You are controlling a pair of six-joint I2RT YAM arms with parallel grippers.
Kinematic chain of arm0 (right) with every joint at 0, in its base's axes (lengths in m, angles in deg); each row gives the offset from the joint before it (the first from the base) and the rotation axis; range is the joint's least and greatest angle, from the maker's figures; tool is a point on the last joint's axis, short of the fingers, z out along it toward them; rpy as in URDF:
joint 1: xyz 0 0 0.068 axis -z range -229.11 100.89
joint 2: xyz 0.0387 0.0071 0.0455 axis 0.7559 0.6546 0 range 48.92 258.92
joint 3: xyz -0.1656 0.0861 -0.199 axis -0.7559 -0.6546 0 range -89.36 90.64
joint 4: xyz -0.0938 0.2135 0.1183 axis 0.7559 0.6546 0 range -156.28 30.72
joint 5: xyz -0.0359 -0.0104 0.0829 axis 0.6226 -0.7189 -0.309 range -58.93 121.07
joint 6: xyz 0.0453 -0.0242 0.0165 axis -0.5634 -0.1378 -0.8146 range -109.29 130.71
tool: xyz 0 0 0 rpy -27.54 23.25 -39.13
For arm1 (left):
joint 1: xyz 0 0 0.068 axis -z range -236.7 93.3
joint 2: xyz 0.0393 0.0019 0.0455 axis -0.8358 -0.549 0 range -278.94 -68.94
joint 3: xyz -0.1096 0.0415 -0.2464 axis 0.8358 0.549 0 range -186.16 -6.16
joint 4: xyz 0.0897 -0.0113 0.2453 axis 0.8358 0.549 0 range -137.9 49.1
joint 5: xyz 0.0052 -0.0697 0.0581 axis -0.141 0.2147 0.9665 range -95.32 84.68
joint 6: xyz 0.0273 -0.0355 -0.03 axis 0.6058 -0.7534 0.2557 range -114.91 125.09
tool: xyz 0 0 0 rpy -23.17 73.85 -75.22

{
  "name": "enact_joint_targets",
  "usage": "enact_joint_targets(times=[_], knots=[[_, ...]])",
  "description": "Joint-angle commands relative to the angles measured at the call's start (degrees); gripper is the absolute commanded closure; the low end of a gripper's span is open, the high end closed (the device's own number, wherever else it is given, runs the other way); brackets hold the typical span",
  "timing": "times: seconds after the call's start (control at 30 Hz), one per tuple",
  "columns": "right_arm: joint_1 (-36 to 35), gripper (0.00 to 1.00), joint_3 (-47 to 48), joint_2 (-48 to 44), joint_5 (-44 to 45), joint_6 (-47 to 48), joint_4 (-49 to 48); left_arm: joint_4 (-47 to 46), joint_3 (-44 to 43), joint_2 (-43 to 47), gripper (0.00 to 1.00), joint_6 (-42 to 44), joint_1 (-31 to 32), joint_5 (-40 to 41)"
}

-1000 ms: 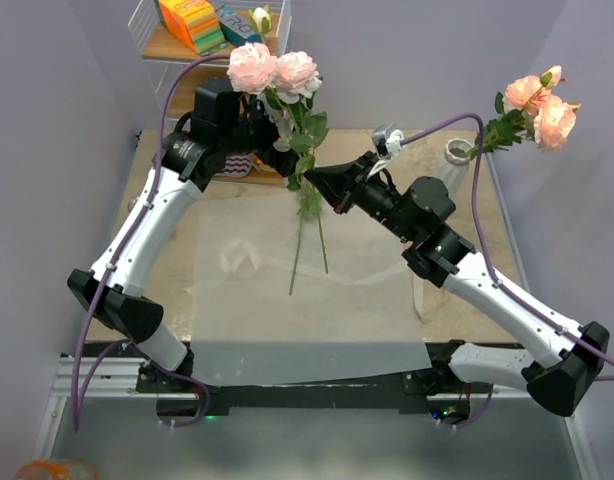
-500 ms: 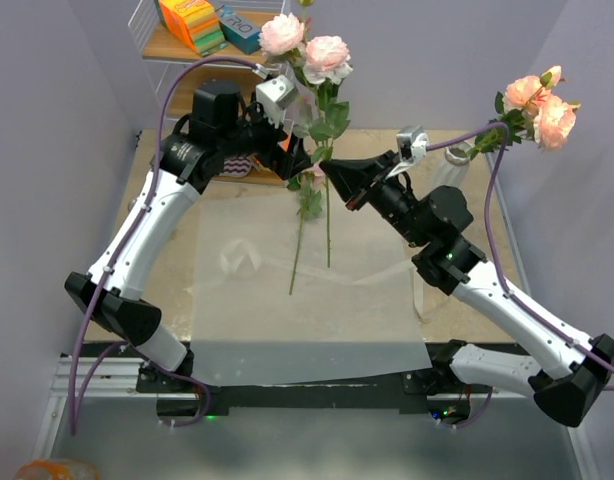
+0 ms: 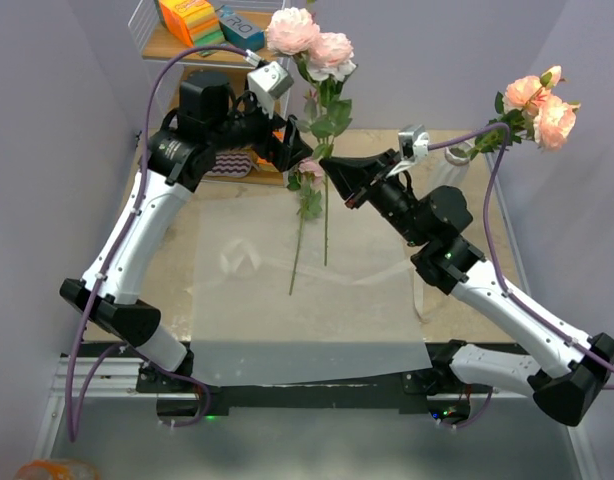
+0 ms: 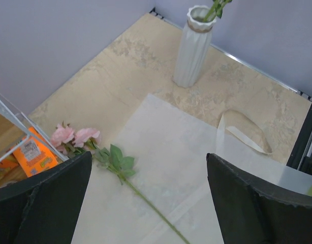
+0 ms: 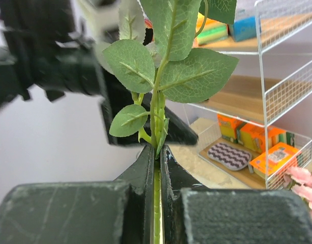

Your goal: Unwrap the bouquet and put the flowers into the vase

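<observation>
Right gripper (image 5: pixel 157 163) is pinched tight on a leafy rose stem (image 5: pixel 155 108) held upright, left gripper (image 4: pixel 148 188) gaping wide beside it (one more rose (image 4: pixel 77 136) lies by the wrapping paper (image 4: pixel 171 152), others stand in the white ribbed vase (image 4: pixel 193 48)).

The paper sheet (image 3: pixel 287 320) lies on the table (image 3: pixel 492 225) at its centre and reaches toward 6 o'clock, between the two arm bases. The vase (image 3: pixel 445 172) stands at 2 o'clock, beyond the sheet's corner, with flowers (image 3: pixel 535 105) in it. A shelf rack (image 3: pixel 187 45) stands at 11 o'clock, at the far edge. One stem (image 3: pixel 298 255) lies on the sheet, head toward 12. Just at its 3 o'clock, the right gripper (image 3: pixel 332 168) clamps upright flower stems (image 3: pixel 325 225). The left gripper (image 3: pixel 287 150) hangs at that gripper's 9 o'clock, jaws spread.
</observation>
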Motion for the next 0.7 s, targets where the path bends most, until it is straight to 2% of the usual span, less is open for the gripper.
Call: enact_joint_targets(times=[0.0, 0.33, 0.67], knots=[[-0.04, 1.00, 1.34, 2.31, -1.84, -1.60, -3.14, -1.60, -4.43, -0.29, 0.01, -0.70, 0.37, -2.68], [-0.13, 0.99, 3.72, 5.83, -5.45, -2.91, -2.52, -2.31, -5.22, -1.61, 0.01, -0.79, 0.90, -3.29], [-0.12, 0.84, 6.18, 9.43, -7.21, -3.35, -2.52, -2.31, -5.22, -1.17, 0.01, -1.05, 1.16, -4.70]])
